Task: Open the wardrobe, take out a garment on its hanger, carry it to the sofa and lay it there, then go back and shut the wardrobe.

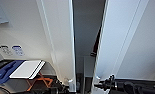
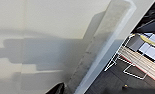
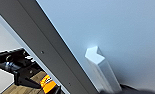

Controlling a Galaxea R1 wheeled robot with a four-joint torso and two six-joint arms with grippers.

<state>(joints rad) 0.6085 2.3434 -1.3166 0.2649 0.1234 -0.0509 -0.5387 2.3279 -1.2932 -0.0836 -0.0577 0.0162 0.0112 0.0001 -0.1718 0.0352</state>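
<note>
Far left in head view: a wall panel with two markings, below it a white board on a blue item, orange frame under it. Then the wardrobe, both doors swung part open, dark gap between them. My left end effector sits low at the left door's handle; its fingers are spread. Inside the gap, something dark hangs by the right door's edge, too unclear to name. My right end effector is at the right door's handle, just beside it; finger state can't tell. Right wrist view shows that pale handle close up on the door face.
</note>
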